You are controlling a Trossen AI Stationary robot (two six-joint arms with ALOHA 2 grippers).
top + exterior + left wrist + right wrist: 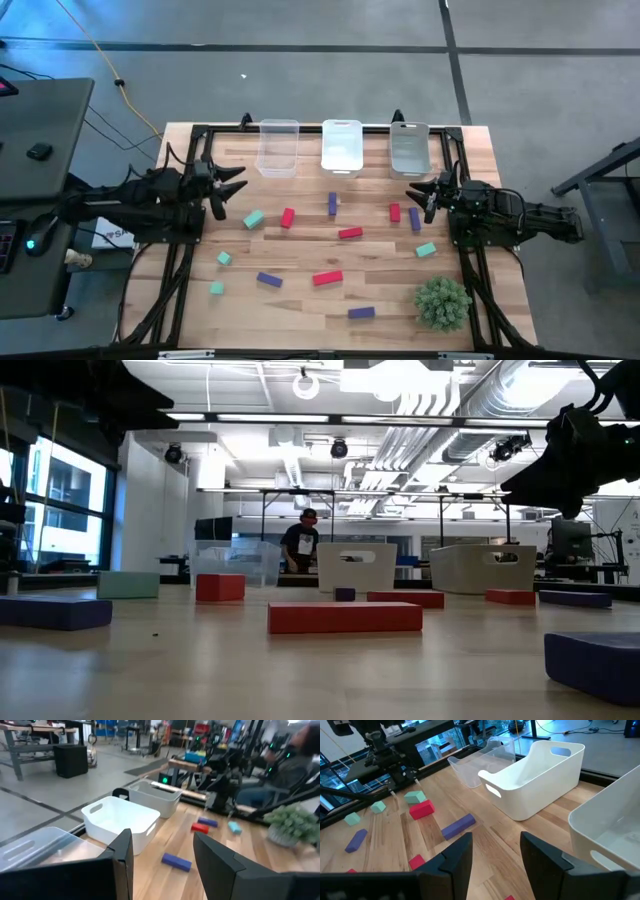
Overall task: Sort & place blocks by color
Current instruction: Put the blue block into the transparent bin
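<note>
The blocks (350, 233) lie loose across the bench (300, 300), none in a bin and none in either tool. Three bins stand in a row at the far edge: a clear bin (278, 147), a white bin (342, 146) and a grey bin (409, 149).

The left tool (240, 181) hangs just inside its side of the bench, fingers spread, pinching nothing; a teal block (253, 219) and a red block (288, 217) lie nearest it. The right tool (415, 190) hangs at the opposite side, fingers likewise spread and bare, with a red block (395, 212) and a purple block (415, 218) just beside it.

The overhead and left wrist views show the green plant ball (442, 302) near the front corner on the right arm's side. The low view shows a person (300, 545) standing in the room beyond the bins. The right wrist view shows the white bin (540, 775) ahead of its fingers.

The middle of the bench between the tools holds scattered blocks with bare wood between them; the bins close off the far edge.
</note>
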